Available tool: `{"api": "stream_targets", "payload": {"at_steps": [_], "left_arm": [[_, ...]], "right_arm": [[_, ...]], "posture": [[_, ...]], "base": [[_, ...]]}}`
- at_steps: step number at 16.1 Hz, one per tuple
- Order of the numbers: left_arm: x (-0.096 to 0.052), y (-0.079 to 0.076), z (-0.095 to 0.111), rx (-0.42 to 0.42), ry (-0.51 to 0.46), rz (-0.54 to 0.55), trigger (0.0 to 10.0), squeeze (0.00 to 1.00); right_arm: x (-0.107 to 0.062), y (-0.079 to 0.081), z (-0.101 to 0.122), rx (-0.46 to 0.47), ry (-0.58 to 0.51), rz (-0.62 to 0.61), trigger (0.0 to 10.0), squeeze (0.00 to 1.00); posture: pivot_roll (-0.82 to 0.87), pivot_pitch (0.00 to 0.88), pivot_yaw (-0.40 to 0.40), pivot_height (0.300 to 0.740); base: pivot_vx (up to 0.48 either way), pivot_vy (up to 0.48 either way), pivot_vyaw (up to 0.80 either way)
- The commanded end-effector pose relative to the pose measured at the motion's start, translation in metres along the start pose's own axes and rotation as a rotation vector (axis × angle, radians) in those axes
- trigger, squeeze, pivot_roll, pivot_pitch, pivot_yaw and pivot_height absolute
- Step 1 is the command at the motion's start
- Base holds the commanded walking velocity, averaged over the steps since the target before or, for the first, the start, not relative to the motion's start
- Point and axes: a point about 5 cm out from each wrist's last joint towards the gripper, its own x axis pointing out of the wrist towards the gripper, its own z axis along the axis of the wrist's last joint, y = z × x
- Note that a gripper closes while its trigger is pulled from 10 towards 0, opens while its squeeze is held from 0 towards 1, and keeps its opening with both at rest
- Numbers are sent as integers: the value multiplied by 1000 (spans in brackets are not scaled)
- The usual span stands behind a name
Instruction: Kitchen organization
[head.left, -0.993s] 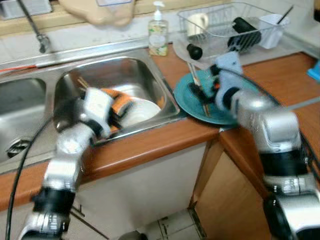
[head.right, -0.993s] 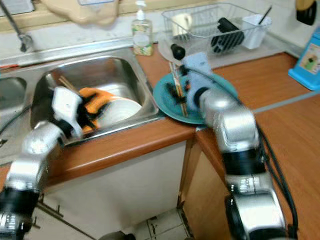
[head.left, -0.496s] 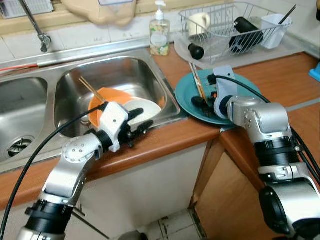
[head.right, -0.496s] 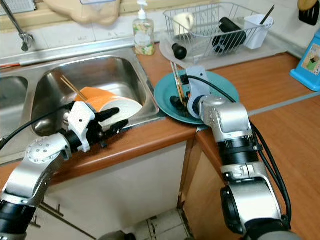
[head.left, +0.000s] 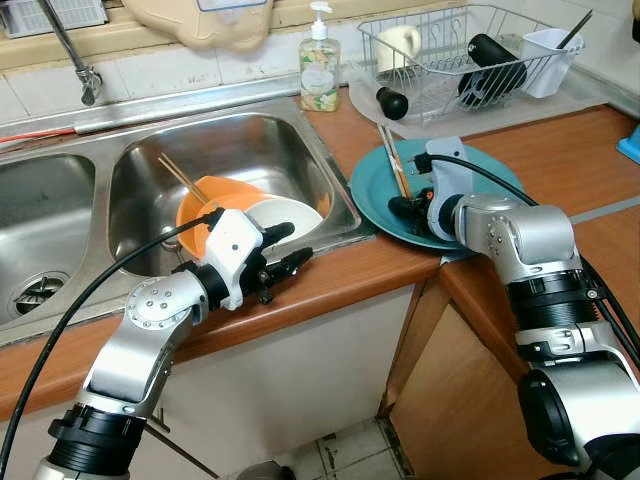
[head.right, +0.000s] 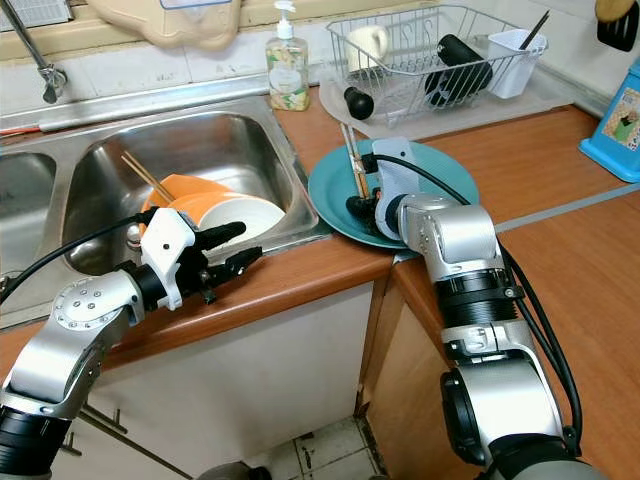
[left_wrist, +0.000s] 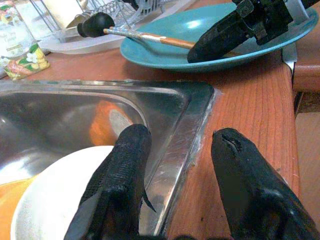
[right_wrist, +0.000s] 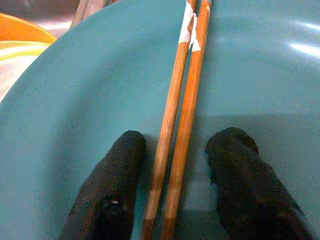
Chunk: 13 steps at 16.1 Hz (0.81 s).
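**Lighting and picture quality**

Even, bright indoor light throughout; both eye views sharp, no motion blur. Glare recorded on the steel sink (head.left: 250, 150) walls, centre left of frame, and as pale streaks on the teal plate (right_wrist: 260, 60), upper right of the right wrist frame. Soft shadows cast beneath the black fingers (right_wrist: 107, 200). Near fingers (left_wrist: 117, 195) in the left wrist view rendered soft; background rack slightly out of focus.

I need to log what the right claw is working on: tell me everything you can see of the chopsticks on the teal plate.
The chopsticks are a pair of thin, light brown sticks that look wooden, with whitish patches near one end. They lie flat and side by side on the teal plate, with a narrow gap between them. The right claw is open, one finger on either side of them.
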Motion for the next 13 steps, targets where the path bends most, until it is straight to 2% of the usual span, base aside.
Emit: {"api": "stream_targets", "payload": {"at_steps": [1, 9, 10, 13], "left_arm": [[-1, -2, 0, 11, 18, -17, 10000, 0], [2, 0, 0, 3, 21, 0, 10000, 0], [3, 1, 0, -29, 18, 7, 10000, 1000], [6, 4, 4, -40, 0, 29, 10000, 1000]], "right_arm": [[0, 2, 6, 8, -11, 12, 0, 0], [1, 0, 4, 30, -34, 11, 0, 0], [1, 0, 4, 36, -38, 8, 0, 0], [-1, -3, 5, 50, -62, -2, 0, 0]], "posture": [[-123, 0, 68, 740], [-123, 0, 73, 740], [-123, 0, 74, 740], [-123, 0, 77, 740]], "base": [[0, 0, 0], [0, 0, 0], [0, 0, 0], [0, 0, 0]]}}
